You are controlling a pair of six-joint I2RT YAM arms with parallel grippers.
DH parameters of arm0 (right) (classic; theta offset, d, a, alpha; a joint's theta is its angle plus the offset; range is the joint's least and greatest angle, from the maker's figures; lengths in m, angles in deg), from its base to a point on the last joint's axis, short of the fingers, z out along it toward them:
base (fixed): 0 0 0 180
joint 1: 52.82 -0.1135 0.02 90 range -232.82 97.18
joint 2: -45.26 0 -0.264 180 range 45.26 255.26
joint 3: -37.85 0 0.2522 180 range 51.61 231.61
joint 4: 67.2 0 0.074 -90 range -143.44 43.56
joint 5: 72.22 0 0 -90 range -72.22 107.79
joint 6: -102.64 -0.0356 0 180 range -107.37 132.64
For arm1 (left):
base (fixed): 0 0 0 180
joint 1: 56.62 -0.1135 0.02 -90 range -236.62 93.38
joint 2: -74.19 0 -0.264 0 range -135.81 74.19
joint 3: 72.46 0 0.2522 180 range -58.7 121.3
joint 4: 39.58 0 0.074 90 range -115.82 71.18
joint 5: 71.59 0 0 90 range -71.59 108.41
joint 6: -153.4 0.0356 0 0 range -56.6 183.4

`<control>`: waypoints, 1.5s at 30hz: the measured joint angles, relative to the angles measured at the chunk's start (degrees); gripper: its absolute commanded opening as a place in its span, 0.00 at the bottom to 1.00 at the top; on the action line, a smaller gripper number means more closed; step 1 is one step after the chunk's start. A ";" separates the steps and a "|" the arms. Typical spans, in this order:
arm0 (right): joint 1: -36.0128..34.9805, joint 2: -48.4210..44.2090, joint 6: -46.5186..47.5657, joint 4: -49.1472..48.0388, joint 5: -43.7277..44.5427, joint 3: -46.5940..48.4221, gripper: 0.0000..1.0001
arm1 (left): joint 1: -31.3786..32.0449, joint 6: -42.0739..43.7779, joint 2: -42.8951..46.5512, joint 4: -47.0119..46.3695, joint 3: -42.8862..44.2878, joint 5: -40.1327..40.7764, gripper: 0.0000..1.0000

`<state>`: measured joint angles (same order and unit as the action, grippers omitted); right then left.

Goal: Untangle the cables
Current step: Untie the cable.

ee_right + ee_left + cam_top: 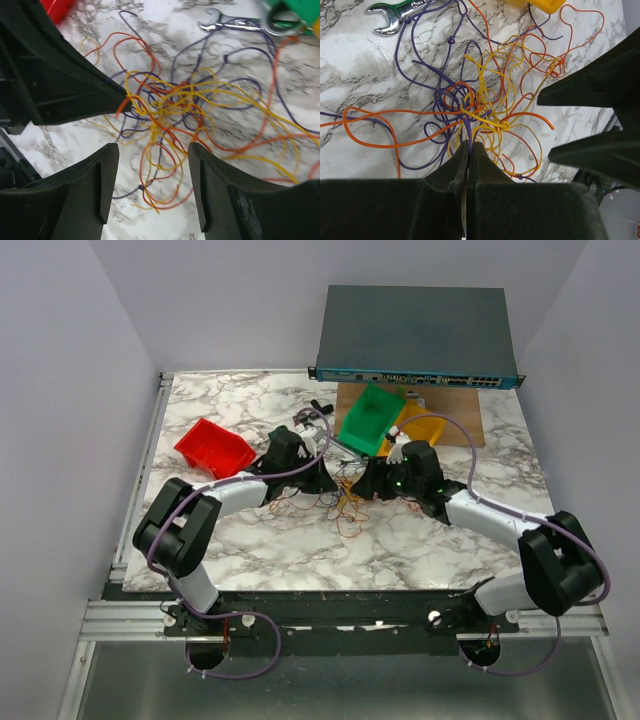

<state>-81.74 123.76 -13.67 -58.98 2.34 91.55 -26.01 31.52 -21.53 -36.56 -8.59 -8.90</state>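
Observation:
The cables (pixel 345 502) lie in one tangle of thin orange, yellow, red and purple wires (pixel 490 107) on the marble table, between my two grippers. My left gripper (pixel 469 146) is shut on a purple cable that runs straight into its tips at the tangle's near edge. It also shows as a dark wedge (pixel 122 102) in the right wrist view, its tip touching the knot. My right gripper (pixel 154 170) stands open over loose loops of the cables (pixel 170 107), with nothing pinched between its fingers. In the top view the left gripper (pixel 325 483) and right gripper (pixel 368 485) face each other closely.
A red bin (pixel 213 448) sits at the left. A green bin (pixel 370 418) and a yellow bin (pixel 420 428) stand behind the tangle. A wrench (pixel 395 15) lies beside the wires. A grey network switch (pixel 415 337) is at the back.

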 measured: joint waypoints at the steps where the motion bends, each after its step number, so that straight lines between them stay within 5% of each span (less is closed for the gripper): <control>1: -0.68 1.36 0.13 -1.31 -0.63 0.44 0.64 | -0.02 0.11 -0.22 -0.11 0.00 -0.28 0.00; 9: -3.41 11.96 0.94 -8.57 -1.90 4.79 0.58 | 0.00 0.72 -1.53 -0.15 0.35 -1.73 0.00; 10: -3.52 13.03 1.01 -8.98 -1.90 5.25 0.52 | 0.00 0.81 -1.68 -0.09 0.61 -1.77 0.00; 13: -3.76 15.17 1.09 -10.08 -1.60 5.73 0.12 | 0.00 1.05 -2.12 -0.11 1.09 -1.81 0.00; 16: -3.82 14.78 0.52 -11.37 0.35 5.18 0.01 | 0.00 1.20 -2.34 0.15 1.09 -1.86 0.00; 24: -4.22 -2.10 -3.28 -9.38 17.11 -1.77 0.01 | -0.02 1.79 -1.92 0.79 0.96 -1.31 0.00; 35: -4.24 -26.95 -12.79 20.41 54.80 5.92 0.01 | -2.91 -0.79 11.72 -1.88 -9.68 4.50 0.00; 39: -4.22 -32.00 -15.43 28.79 66.82 9.90 0.01 | -4.39 -3.67 19.37 -4.74 -16.76 7.26 0.00; 45: -4.11 -34.12 -14.75 35.87 76.98 16.20 0.01 | -4.52 -3.74 24.00 -1.09 -15.78 12.44 0.00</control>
<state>-85.85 89.64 -28.42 -23.12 79.32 107.75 -30.53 27.78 2.47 -37.65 -24.37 3.53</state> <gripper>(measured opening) 0.035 0.016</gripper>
